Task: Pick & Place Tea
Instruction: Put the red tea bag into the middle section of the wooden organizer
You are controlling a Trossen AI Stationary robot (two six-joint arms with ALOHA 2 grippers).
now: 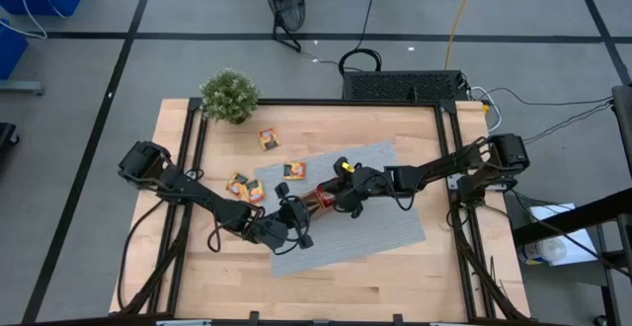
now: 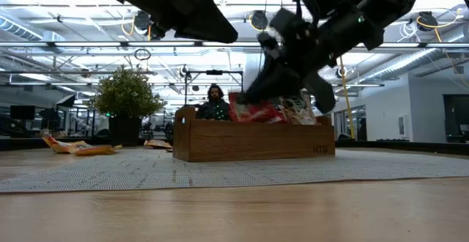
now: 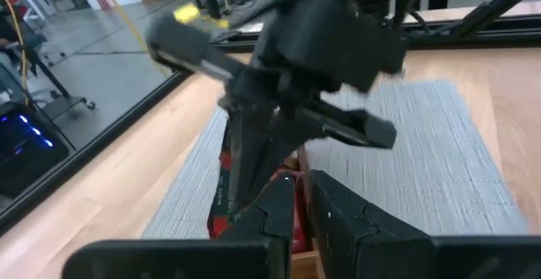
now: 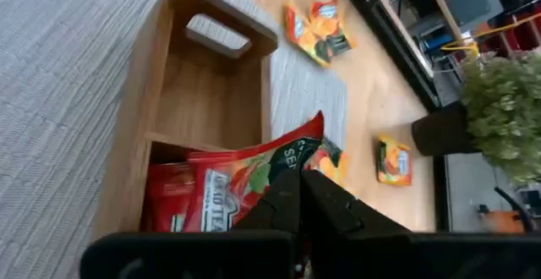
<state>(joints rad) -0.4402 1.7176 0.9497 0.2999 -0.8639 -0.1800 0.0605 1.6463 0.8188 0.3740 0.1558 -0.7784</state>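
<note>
- Wooden tray [image 1: 318,200] sits on the grey mat [image 1: 395,217] mid-table; both arms meet over it.
- Right gripper [image 1: 339,201] reaches in from the right side and is down at the tray. Fingers pressed together; in the right wrist view their tips [image 4: 297,196] sit right at the top edge of a red sachet [image 4: 232,186]. Can't tell whether they actually pinch it.
- That red sachet stands tilted in the tray's middle compartment, beside more red packets. The end compartment [image 4: 211,101], the one with the handle slot, shows bare wood.
- Low view: red sachets [image 2: 256,111] stick up above the tray wall [image 2: 253,143], with the right gripper [image 2: 253,95] just above them.
- Left gripper [image 1: 296,237] hangs over the tray, nearer the table's front edge. Fingers [image 3: 338,220] nearly together with a thin gap, nothing visibly between them. Its wrist camera looks at the right arm's gripper and the red packets [image 3: 228,199] below it.
- Loose sachets on bare wood, off the mat on the left arm's side: an orange-yellow one [image 1: 269,139] near the potted plant [image 1: 229,96], another [image 1: 294,171] at the mat's edge, and a small cluster [image 1: 246,187] just beside the mat.
- Right wrist view shows these: the cluster past the tray's far end, one [image 4: 394,161] close to the plant pot [image 4: 439,129], one partly behind the red sachet.
- Low view: a person [image 2: 214,103] is seated behind the tray, far back in the room.
</note>
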